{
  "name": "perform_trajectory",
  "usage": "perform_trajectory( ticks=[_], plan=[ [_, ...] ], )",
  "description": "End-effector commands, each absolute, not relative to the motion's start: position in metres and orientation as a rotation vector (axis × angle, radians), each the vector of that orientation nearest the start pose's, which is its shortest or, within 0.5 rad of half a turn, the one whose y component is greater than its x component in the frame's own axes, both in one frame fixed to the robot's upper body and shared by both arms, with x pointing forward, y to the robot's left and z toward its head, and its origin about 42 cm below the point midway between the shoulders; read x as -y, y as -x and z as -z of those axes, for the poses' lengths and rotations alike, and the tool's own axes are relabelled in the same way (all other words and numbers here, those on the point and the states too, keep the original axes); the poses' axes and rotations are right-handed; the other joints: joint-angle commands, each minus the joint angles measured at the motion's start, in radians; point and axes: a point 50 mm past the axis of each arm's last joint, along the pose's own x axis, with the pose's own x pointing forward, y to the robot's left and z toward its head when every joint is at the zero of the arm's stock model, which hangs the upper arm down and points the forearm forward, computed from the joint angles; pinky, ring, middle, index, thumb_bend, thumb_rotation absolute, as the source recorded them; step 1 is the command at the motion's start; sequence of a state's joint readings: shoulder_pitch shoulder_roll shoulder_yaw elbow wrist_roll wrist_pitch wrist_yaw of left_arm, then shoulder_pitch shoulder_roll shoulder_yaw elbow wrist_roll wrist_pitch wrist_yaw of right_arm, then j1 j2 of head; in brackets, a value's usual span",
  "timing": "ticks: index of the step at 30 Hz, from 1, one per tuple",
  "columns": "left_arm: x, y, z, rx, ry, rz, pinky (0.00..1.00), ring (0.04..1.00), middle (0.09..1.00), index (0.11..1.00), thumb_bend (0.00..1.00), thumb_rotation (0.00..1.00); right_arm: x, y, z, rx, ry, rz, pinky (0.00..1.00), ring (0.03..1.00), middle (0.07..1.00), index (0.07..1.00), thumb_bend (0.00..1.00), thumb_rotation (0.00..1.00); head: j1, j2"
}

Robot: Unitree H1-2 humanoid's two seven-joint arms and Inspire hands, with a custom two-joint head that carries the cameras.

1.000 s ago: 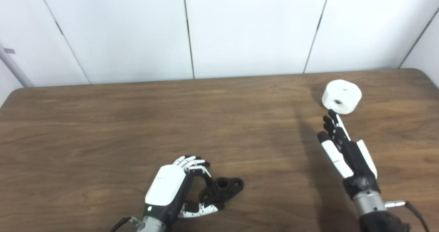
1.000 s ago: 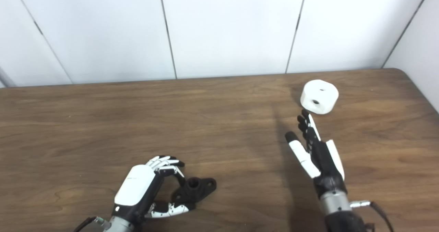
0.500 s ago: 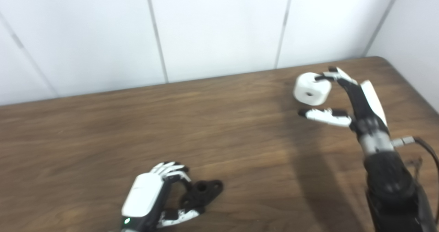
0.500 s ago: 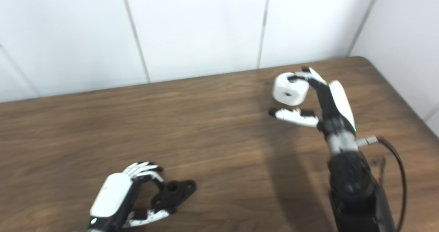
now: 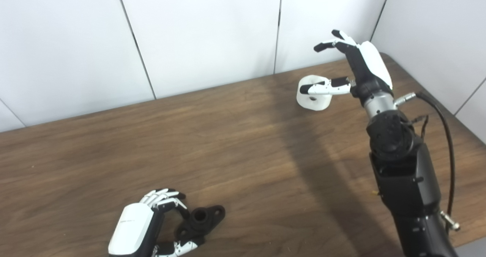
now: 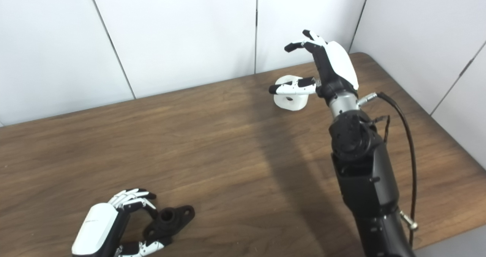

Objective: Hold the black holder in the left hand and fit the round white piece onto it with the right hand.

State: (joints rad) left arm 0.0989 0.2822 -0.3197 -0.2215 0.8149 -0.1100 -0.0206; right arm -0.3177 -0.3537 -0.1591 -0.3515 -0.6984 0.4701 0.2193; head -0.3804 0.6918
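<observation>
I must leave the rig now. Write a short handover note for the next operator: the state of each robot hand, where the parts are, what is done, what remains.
Left robot hand: near the table's front edge, fingers curled around the black holder, which rests on the table. A firm grip cannot be confirmed.
Right robot hand: open, raised above the round white piece at the far right of the table, thumb across it, fingers spread above. Not grasped.
Done: both hands are at their parts.
Left: close on the white piece, lift the holder, bring the two together and fit the piece on.
</observation>
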Motion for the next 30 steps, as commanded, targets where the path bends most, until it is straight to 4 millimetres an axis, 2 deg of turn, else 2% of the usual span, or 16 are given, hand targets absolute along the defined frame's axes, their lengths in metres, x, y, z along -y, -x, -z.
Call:
perform_trajectory(
  ticks=[1,7,14,22,30],
  plan=[
    [-0.212,-0.230,-0.120,0.272,-1.050,0.372,0.84,0.809,0.744,0.485,0.52,0.04,0.337,-0.350,-0.312,0.165,0.962,0.363,1.00,0.985,0.959,0.735,0.93,0.26,-0.003,0.002],
    [-0.214,-0.230,-0.122,0.272,-1.048,0.373,0.84,0.808,0.743,0.485,0.52,0.04,0.350,-0.374,-0.311,0.044,1.043,0.321,1.00,1.000,0.982,0.776,0.95,0.28,-0.007,0.000],
    [-0.213,-0.230,-0.122,0.276,-1.050,0.371,0.83,0.802,0.740,0.485,0.52,0.04,0.359,-0.392,-0.308,-0.071,1.132,0.276,1.00,1.000,0.991,0.814,0.97,0.28,-0.001,-0.001],
    [-0.214,-0.231,-0.122,0.278,-1.050,0.372,0.83,0.806,0.740,0.485,0.52,0.04,0.363,-0.405,-0.307,-0.159,1.190,0.235,1.00,1.000,1.000,0.866,1.00,0.30,-0.003,-0.003],
    [-0.215,-0.232,-0.122,0.274,-1.054,0.368,0.83,0.809,0.739,0.485,0.52,0.04,0.365,-0.416,-0.304,-0.207,1.233,0.235,1.00,1.000,1.000,0.870,1.00,0.29,-0.002,-0.003]
  ],
)
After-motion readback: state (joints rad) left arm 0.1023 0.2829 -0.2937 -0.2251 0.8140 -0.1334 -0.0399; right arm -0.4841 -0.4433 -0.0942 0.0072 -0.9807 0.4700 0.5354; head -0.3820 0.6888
